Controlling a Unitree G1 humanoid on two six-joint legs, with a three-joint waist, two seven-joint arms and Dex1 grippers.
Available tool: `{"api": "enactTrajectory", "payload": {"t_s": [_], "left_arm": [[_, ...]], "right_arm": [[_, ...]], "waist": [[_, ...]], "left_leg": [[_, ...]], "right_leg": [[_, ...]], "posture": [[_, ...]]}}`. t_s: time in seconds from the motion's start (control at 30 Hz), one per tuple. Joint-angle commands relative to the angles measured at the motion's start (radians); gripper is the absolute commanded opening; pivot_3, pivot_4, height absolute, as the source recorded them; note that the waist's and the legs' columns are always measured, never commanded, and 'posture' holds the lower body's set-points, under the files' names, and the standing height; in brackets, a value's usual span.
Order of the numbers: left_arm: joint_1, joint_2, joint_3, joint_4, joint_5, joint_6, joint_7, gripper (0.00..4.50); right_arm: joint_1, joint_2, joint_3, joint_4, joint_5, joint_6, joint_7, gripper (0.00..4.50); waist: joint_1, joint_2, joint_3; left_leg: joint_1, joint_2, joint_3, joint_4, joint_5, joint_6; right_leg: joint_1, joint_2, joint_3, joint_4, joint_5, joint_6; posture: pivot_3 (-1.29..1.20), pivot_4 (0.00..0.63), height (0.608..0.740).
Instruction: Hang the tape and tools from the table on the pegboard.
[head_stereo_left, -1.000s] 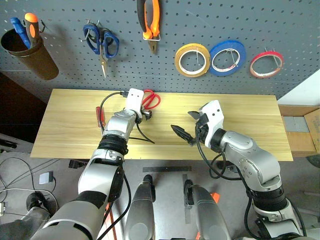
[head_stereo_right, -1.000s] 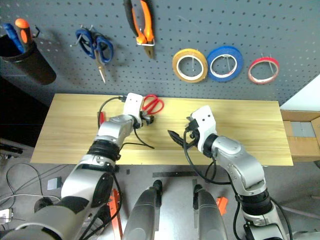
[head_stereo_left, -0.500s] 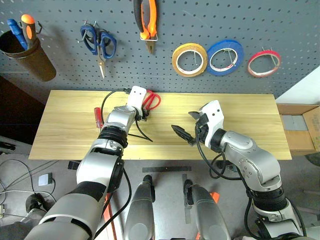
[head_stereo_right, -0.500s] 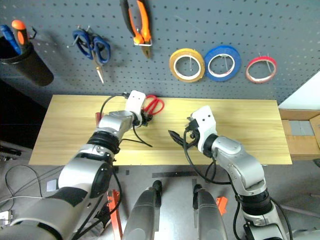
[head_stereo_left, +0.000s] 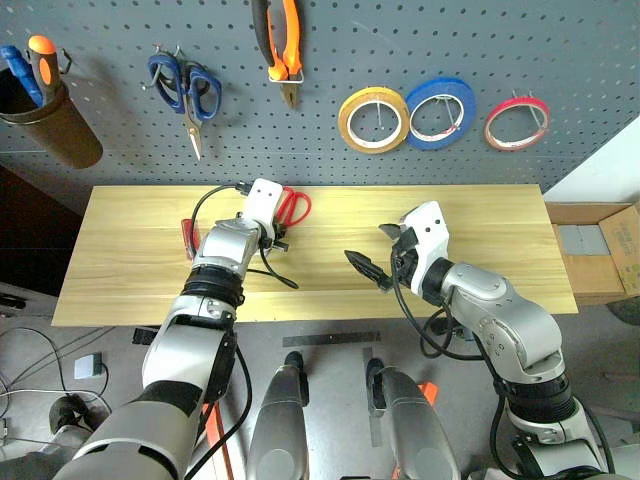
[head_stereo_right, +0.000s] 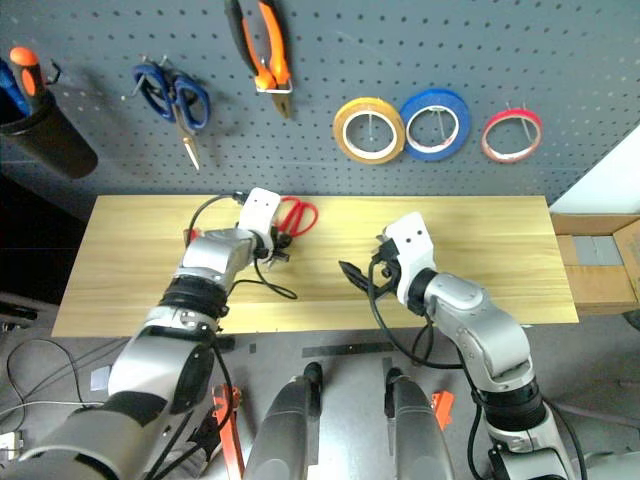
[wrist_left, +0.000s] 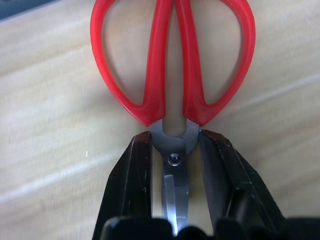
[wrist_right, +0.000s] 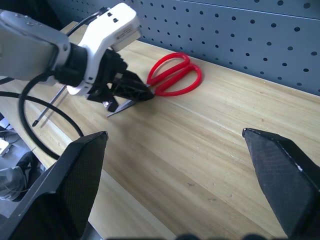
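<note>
The pegboard (head_stereo_left: 330, 150) spans the upper part of the head views. The table (head_stereo_left: 480, 215) lies across the middle of the frame below it.

Hung on the pegboard, left to right: a brown cup (head_stereo_left: 50, 125) at upper left holding a blue screwdriver (head_stereo_left: 14, 66) and an orange screwdriver (head_stereo_left: 43, 58); blue scissors (head_stereo_left: 180, 90); the pliers (head_stereo_left: 277, 45) at top centre; a yellow tape roll (head_stereo_left: 372, 119); a blue tape roll (head_stereo_left: 441, 107); the red tape (head_stereo_left: 517, 122) at upper right.

The right gripper (head_stereo_left: 385, 255) sits right of centre over the bare table top, fingers spread wide and holding nothing. In the right wrist view the two black fingers (wrist_right: 80, 185) stand far apart at the lower corners.

The left gripper (head_stereo_left: 281, 232) is left of centre on the table. In the left wrist view its fingers (wrist_left: 135, 185) are pressed against both sides of the steel at the pivot of the red scissors (wrist_left: 172, 75), so it is clamped on them. The scissors lie on the table, handles toward the pegboard, blades running back between the fingers.

The red screwdriver (head_stereo_left: 186, 238) lies on the table just left of the left arm, apart from the gripper.

A cardboard box (head_stereo_left: 600, 255) sits at the right edge of the frame, beyond the table end.
</note>
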Motion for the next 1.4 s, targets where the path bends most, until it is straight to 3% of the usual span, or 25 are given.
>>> {"api": "enactTrajectory", "payload": {"t_s": [0.03,0.2,0.4,0.63,0.83,1.0,1.4], "left_arm": [[0.110,0.026,-0.016,-0.154,0.006,0.064,-0.011,1.00],[0.275,0.058,0.017,-0.451,0.005,0.086,0.022,1.00],[0.429,0.046,0.074,-0.673,-0.010,0.073,0.075,1.00],[0.528,-0.010,0.125,-0.811,-0.051,-0.099,0.104,1.00],[0.596,-0.033,0.117,-0.933,-0.031,-0.273,0.143,1.00],[0.619,-0.042,0.104,-1.052,-0.013,-0.293,0.175,1.00],[0.637,0.005,0.105,-1.138,0.181,-0.610,0.298,1.00]], "right_arm": [[0.007,-0.006,-0.010,-0.044,0.007,-0.009,0.008,4.50],[0.007,-0.015,-0.015,-0.038,0.007,-0.015,0.014,4.50],[0.005,-0.022,-0.018,-0.027,0.007,-0.025,0.021,4.50],[0.007,-0.025,-0.029,-0.028,0.025,-0.038,0.054,4.50],[-0.020,0.043,-0.135,-0.080,0.187,-0.036,0.092,4.50],[-0.051,0.058,-0.188,-0.090,0.264,-0.027,0.085,4.50],[-0.153,0.044,-0.176,-0.060,0.303,-0.072,0.093,4.50]], "waist": [[-0.001,0.000,0.000],[0.001,0.000,0.000],[0.005,0.000,0.000],[0.007,0.000,0.000],[0.006,0.000,0.000],[0.005,0.000,0.000],[0.014,0.000,0.000]], "left_leg": [[0.000,0.000,0.000,0.000,0.000,0.000],[0.000,0.001,0.000,0.000,0.000,0.000],[-0.001,0.000,-0.001,0.000,0.000,-0.001],[-0.003,0.000,-0.001,0.000,0.000,0.000],[-0.003,0.001,-0.001,-0.002,0.000,0.000],[-0.003,0.001,-0.001,-0.002,0.000,0.000],[-0.004,0.001,-0.001,-0.003,0.000,0.000]], "right_leg": [[0.000,0.000,0.000,0.000,0.000,0.000],[-0.001,0.000,0.000,0.001,0.000,-0.001],[-0.001,-0.001,0.000,0.000,0.000,-0.001],[-0.001,-0.001,-0.001,-0.002,0.000,-0.001],[-0.001,-0.001,-0.001,-0.005,0.000,-0.001],[-0.001,-0.001,-0.001,-0.006,0.000,0.000],[-0.001,-0.001,-0.001,-0.007,0.000,0.000]], "posture": [[0.09,0.443,0.740],[0.10,0.444,0.740],[0.11,0.446,0.740],[0.11,0.443,0.740],[0.11,0.442,0.740],[0.12,0.438,0.740],[0.17,0.417,0.740]]}}
